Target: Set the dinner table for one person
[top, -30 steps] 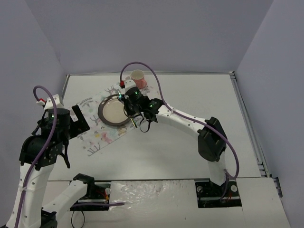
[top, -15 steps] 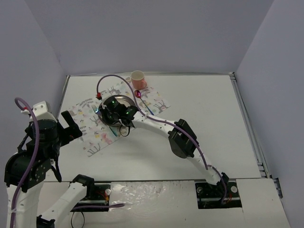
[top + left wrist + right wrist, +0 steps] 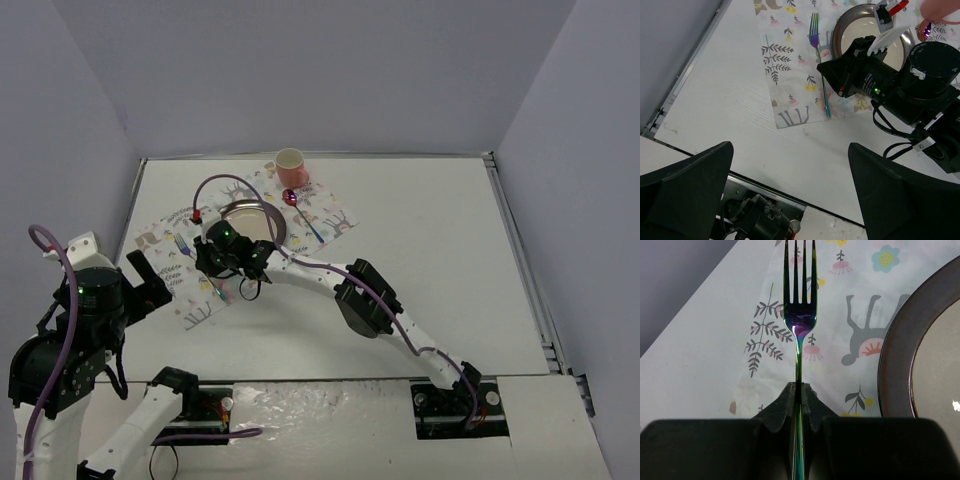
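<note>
White table; fork carried across to the plate's left
Right claw pinches its handle over the mat; left claw gapes empty; release looks next

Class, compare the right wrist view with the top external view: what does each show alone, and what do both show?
Right wrist only: a close look at the right tool pinching the fork by its handle. Top external only: the pink cup, the spoon and the left tool. Both: the fork, the plate, the placemat and the dinner table.
</note>
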Tool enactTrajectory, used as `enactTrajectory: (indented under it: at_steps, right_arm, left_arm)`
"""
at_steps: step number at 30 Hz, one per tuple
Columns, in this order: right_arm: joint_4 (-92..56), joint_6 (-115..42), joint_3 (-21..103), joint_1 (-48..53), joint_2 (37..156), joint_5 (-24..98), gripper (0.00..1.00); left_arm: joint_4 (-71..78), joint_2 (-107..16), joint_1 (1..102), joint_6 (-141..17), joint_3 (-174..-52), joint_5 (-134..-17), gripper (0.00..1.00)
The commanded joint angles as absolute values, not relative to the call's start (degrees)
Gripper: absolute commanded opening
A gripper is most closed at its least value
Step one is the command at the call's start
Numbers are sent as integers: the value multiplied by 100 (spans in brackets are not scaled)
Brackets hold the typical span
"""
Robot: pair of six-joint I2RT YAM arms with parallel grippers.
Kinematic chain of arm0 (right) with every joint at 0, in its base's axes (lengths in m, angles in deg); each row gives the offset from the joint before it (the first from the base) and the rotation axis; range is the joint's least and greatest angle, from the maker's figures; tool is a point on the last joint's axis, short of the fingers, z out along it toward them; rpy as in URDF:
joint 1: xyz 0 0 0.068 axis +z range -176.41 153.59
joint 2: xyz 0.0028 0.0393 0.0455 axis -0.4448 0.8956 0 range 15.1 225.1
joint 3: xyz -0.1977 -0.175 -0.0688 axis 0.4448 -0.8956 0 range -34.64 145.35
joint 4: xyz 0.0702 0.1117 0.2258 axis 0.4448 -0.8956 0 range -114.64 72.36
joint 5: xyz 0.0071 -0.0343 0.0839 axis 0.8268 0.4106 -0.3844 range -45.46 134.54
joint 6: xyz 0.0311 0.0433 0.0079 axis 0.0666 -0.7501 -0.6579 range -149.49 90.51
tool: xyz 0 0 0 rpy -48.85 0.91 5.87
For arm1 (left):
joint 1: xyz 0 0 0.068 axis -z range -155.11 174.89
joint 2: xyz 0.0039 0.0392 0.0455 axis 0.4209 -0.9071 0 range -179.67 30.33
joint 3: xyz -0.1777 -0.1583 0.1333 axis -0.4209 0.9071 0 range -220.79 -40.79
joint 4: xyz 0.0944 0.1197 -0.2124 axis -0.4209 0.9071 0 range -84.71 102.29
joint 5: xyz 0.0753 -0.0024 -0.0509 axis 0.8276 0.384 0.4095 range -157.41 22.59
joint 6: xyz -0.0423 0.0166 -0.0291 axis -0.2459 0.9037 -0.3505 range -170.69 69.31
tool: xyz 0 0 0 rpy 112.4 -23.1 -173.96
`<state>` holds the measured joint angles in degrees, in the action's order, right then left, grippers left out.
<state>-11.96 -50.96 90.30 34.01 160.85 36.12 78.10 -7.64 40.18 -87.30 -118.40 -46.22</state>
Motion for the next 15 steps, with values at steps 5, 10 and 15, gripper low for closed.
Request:
enactTrajectory:
  at_steps: [5, 10, 15]
  right_arm:
    - [-37, -5591, 9218, 3406, 16084, 3607, 0]
    - [-15, -5637, 9198, 3406, 16186, 3683, 0]
    - [-15, -5642, 9119, 3406, 16243, 3815, 0]
  left_arm:
    - [7998, -798, 3996, -8787, -11933, -4702, 97]
    - [8044, -748, 4001, -8796, -11912, -4750, 97]
    - [8056, -723, 4001, -8796, -11878, -4801, 97]
